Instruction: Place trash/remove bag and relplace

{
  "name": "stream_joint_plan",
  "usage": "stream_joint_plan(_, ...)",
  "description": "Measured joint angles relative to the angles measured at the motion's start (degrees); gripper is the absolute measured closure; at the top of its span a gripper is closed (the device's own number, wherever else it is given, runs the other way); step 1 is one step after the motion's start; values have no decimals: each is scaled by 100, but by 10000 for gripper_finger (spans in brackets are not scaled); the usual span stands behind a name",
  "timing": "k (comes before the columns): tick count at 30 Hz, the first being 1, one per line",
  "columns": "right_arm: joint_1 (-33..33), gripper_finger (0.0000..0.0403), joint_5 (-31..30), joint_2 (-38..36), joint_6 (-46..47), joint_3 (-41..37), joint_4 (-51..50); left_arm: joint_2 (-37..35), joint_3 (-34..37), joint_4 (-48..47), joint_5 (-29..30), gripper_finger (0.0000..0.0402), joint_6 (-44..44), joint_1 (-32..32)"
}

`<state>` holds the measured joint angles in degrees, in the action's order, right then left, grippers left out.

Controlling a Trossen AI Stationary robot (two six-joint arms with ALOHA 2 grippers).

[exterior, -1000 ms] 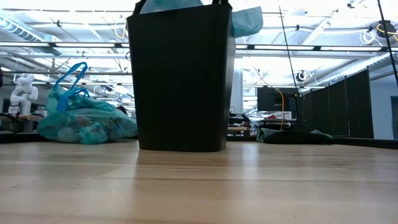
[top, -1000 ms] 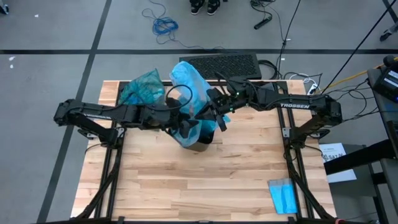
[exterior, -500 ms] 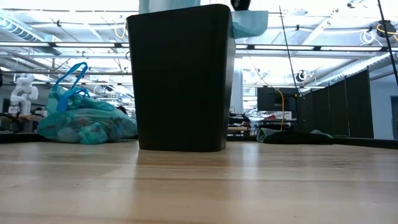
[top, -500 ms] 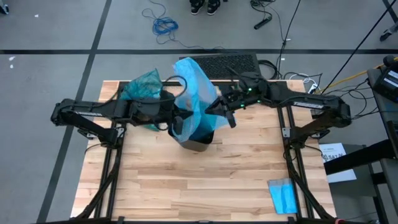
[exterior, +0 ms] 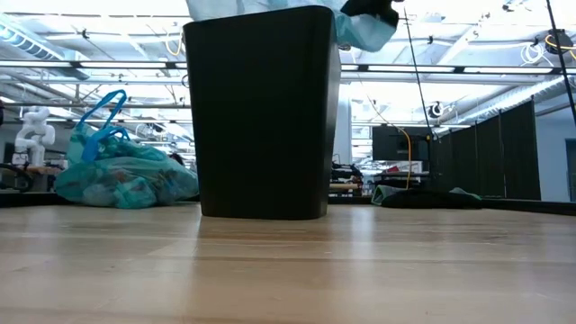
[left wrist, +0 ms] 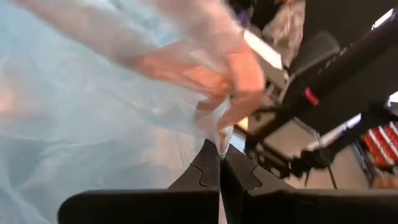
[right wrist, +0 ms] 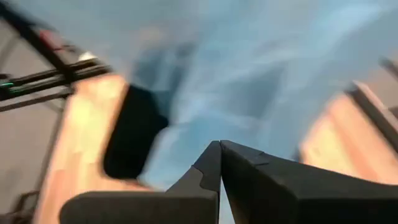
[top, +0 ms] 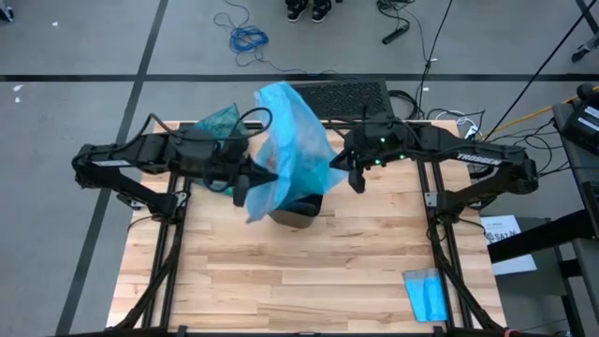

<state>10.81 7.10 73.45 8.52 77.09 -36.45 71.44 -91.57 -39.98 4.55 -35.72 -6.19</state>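
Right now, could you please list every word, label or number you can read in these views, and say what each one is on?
"TROSSEN": white lettering on the right arm, barely legible in the high view.
Printed sheet beside the table's right edge: dark print, too small to read.
Low view and both wrist views: no readable text.

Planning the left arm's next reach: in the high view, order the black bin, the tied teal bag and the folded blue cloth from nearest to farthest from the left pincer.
From the left pincer, shut on the sky-blue bag:
1. Tied teal bag, at the table's back edge; the black bin, mid-table, is too close to call against it.
2. Folded blue cloth, front right corner, plainly farthest.
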Motion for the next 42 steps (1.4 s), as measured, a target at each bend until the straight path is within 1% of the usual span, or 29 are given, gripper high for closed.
stream_joint_plan(5,92,403,-510,-189,-5,-1,186,11,-120,-582,-19,401,-148,-161)
stream_joint_plan(11,239,403,-1158,-521,-22,-1,152,9,-133,-621,-2,401,-150,-263)
stream_joint_plan(15,351,403,-1332,-465,19,1,31,9,-133,-619,-109,401,-150,-263)
stream_joint_plan(17,396,403,-1245,-334,77,1,39,9,-133,-621,-222,401,-153,-263)
stream_joint_plan(22,369,403,-269,204,202,1,392,9,-133,-619,-707,401,-154,-263)
stream_joint_plan(25,199,403,39,512,348,-1,849,9,-133,-648,-1006,401,-162,-263)
stream_joint_plan(29,-41,403,274,861,507,-1,1244,9,-133,-927,-1118,402,-169,-263)
stream_joint_plan(32,-135,403,488,1136,591,-1,1185,9,-133,-1262,-1119,402,-165,-240)
stream_joint_plan(35,-159,403,521,1370,689,-1,1111,16,-94,-1538,-1118,402,-147,-162)
stream_joint_plan(38,-155,403,526,1469,812,-1,1119,53,-57,-1670,-1096,402,-103,-68)
stream_joint_plan(42,-101,403,511,1392,910,-1,1114,142,-54,-1644,-1079,402,57,38)
